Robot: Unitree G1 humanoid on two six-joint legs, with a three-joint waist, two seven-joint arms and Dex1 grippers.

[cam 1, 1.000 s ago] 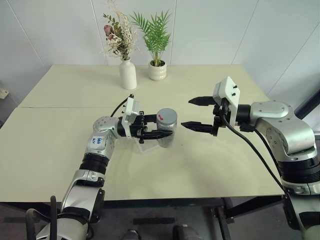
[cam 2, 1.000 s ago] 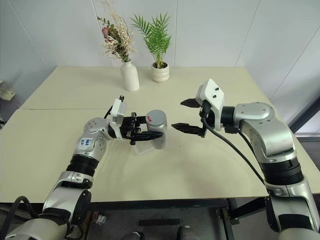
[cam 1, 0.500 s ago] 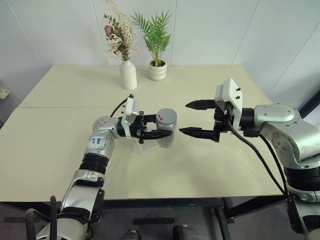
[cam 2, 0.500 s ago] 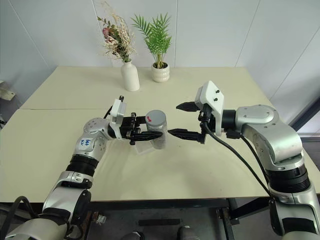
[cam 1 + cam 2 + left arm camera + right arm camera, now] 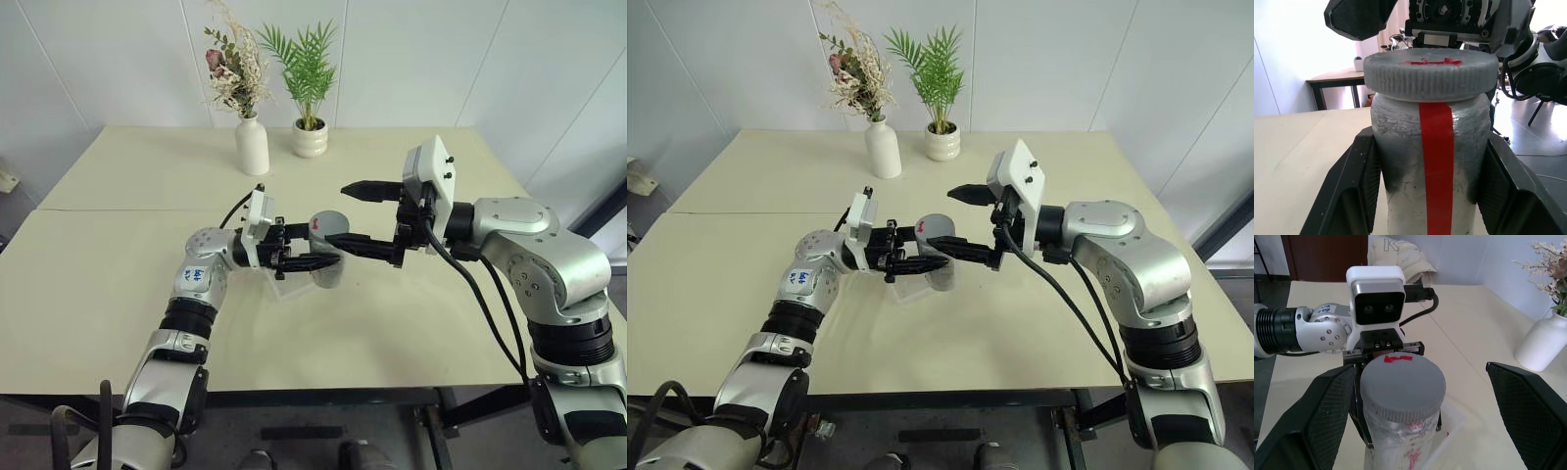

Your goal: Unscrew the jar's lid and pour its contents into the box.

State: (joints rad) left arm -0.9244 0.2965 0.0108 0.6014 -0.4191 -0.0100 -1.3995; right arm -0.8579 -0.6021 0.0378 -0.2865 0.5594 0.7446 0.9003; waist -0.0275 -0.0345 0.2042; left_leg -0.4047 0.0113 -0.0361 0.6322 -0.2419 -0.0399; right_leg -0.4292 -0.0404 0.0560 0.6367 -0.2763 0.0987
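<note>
So far the work is sitting at its opening stage. The left gripper (image 5: 312,259) is clamping the jar (image 5: 328,257) by its body, one black finger pressed to each side, and is holding it upright above the middle of the table (image 5: 127,294), well in from every edge. The lid (image 5: 1402,385) is sitting square on the jar's top, its ribbed rim flush all round with no gap that I can make out, so I am judging that no unscrewing has been done yet.

The right gripper (image 5: 355,213) is hanging at lid height with its two fingers spread wide, one on the far side of the lid and one on the near side, neither looking to be in contact with it. It is bracketing the lid rather than gripping it.

The box (image 5: 1457,427) is lying on the table right under the jar; only a clear corner of it is peeking out beneath the left fingers, and whether anything is inside I cannot tell.

What is remaining, as I am reading it: closing the right fingers on the lid, twisting it off, putting it aside, then tipping the jar over the box. Nearly the whole task is lying ahead.
</note>
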